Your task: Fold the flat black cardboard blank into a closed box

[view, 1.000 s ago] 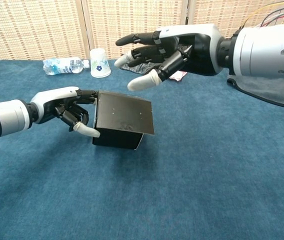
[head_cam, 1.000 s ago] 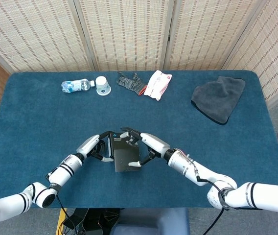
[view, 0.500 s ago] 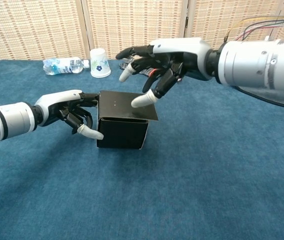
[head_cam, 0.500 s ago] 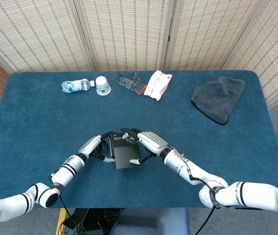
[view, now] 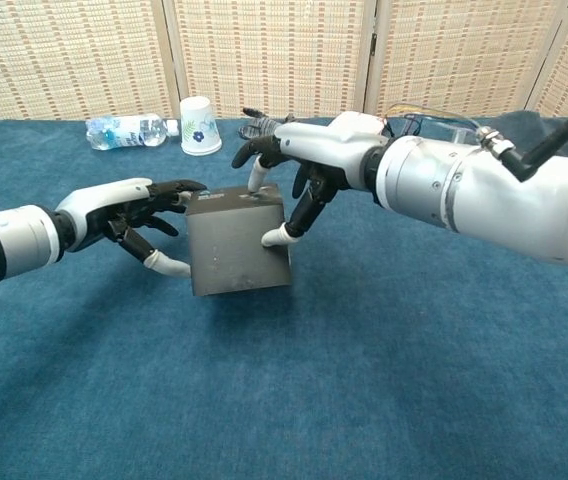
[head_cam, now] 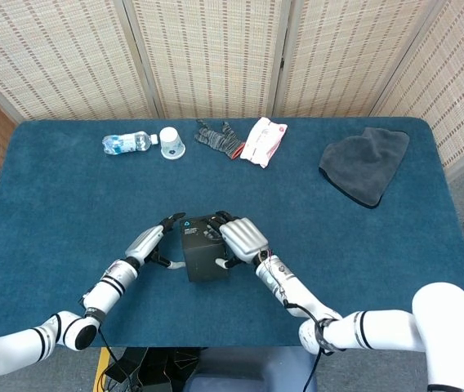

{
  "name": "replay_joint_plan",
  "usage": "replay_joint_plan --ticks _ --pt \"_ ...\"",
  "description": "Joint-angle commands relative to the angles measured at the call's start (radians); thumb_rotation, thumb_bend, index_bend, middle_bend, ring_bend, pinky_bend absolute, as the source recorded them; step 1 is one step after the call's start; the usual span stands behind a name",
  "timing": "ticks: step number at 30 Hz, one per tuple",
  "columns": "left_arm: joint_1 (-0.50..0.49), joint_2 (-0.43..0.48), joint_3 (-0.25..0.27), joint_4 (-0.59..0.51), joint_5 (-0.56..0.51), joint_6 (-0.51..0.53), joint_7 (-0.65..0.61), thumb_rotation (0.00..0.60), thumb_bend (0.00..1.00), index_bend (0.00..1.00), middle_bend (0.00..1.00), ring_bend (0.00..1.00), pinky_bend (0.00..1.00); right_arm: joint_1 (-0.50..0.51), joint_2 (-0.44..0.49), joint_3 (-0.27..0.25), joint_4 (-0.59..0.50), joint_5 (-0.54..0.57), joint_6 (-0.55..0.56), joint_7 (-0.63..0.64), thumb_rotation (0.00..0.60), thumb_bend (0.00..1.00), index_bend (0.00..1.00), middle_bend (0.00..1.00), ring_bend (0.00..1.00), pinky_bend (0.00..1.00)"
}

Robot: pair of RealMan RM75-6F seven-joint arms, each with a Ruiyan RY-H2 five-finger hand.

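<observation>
Both hands grasp the matte black cardboard box, a squarish cube on the blue felt table: left hand at its side, right hand pressing its top.

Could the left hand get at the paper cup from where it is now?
Probably not right away. The left hand is steadying the black box near the table's front, while the paper cup stands at the far edge beside the bottle; nothing blocks the way.

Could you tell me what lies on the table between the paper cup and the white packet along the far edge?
A dark glove lies between the paper cup and the white packet, clearest in the head view.
</observation>
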Motion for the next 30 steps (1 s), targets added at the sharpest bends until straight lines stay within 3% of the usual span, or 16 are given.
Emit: replay_joint_plan --ticks 1,11,17,30 --pt "0.022 0.014 -0.002 -0.031 -0.037 0.029 0.079 0.600 0.10 0.00 0.00 0.00 0.12 0.003 -0.020 0.005 0.015 0.005 0.019 -0.036 0.600 0.22 0.13 0.23 0.13 0.28" --pt "0.060 0.051 -0.002 -0.140 -0.155 0.106 0.344 0.600 0.10 0.00 0.00 0.00 0.10 -0.003 -0.052 0.007 0.023 -0.020 0.073 -0.145 0.600 0.23 0.14 0.22 0.13 0.28" --pt "0.074 0.066 0.004 -0.158 -0.186 0.133 0.442 0.600 0.09 0.00 0.00 0.00 0.09 -0.012 -0.083 -0.012 0.054 -0.063 0.100 -0.200 0.600 0.23 0.14 0.19 0.11 0.19" --pt "0.091 0.099 0.009 -0.188 -0.211 0.118 0.513 0.600 0.08 0.00 0.00 0.00 0.06 -0.063 -0.187 -0.028 0.192 -0.205 0.141 -0.157 0.600 0.22 0.14 0.16 0.09 0.18"
